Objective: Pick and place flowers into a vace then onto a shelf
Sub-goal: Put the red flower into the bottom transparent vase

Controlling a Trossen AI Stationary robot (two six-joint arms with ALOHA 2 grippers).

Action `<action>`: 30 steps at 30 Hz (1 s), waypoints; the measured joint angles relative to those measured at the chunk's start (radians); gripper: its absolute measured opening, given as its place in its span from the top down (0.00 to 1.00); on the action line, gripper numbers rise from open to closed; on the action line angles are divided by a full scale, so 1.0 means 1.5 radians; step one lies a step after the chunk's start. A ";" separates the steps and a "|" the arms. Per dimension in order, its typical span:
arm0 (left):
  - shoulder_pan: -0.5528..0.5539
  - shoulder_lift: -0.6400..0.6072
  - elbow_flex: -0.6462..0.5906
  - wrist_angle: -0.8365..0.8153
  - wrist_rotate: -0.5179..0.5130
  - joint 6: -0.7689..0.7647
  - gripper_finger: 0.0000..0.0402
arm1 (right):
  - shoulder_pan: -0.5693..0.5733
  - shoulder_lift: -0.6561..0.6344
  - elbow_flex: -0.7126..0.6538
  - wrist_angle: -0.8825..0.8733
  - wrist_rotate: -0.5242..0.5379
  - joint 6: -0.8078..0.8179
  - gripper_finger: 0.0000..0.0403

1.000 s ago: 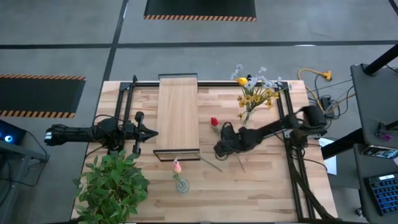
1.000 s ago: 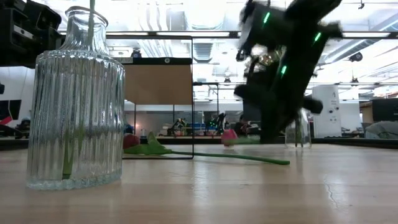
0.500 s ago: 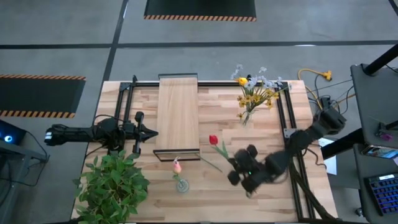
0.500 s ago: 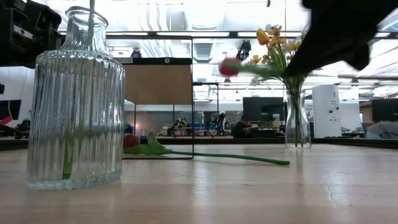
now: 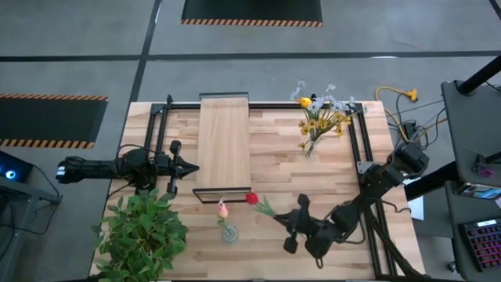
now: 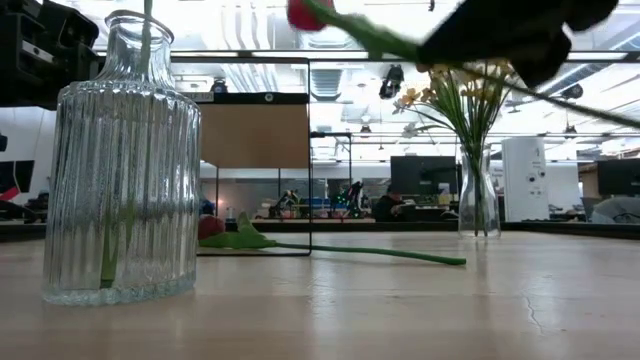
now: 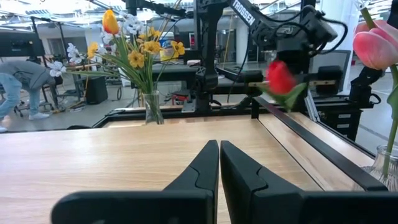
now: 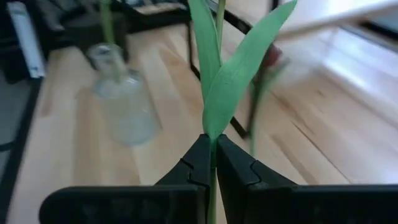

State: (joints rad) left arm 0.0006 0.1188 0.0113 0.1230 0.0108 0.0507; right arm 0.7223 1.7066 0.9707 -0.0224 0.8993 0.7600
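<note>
R pincer (image 8: 212,163) pinching red tulip (image 5: 251,199) by stem, in air near ribbed vase (image 5: 228,233) | pink tulip (image 5: 222,208) already in vase | 1 stem lying on surface (image 6: 370,251) | shelf (image 5: 225,141) bare, vase not on it | L pincer (image 7: 219,163) pressed together, idle by shelf

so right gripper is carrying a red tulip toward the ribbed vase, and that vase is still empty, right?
Not empty. The high view shows a pink tulip already standing in the ribbed vase. The rest holds: the right gripper is shut on the red tulip, held near that vase.
</note>
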 joint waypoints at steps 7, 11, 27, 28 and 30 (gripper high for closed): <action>0.000 0.000 0.000 0.000 0.000 0.000 1.00 | 0.000 0.019 0.001 0.168 -0.010 -0.190 0.98; 0.000 0.000 0.000 0.000 0.000 0.000 1.00 | 0.000 0.040 0.001 0.272 -0.033 -0.296 0.98; 0.000 0.000 0.000 0.000 0.000 0.000 1.00 | -0.019 0.144 0.001 0.749 -0.114 -0.638 0.98; 0.000 0.000 0.000 0.000 0.000 0.000 1.00 | -0.025 0.156 0.001 0.789 -0.116 -0.651 0.98; 0.000 0.000 0.000 0.000 0.000 0.000 1.00 | -0.036 0.179 0.005 0.867 -0.118 -0.684 0.98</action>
State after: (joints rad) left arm 0.0006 0.1192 0.0113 0.1231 0.0109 0.0509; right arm 0.6679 1.9750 0.9784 1.2781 0.7229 -0.2655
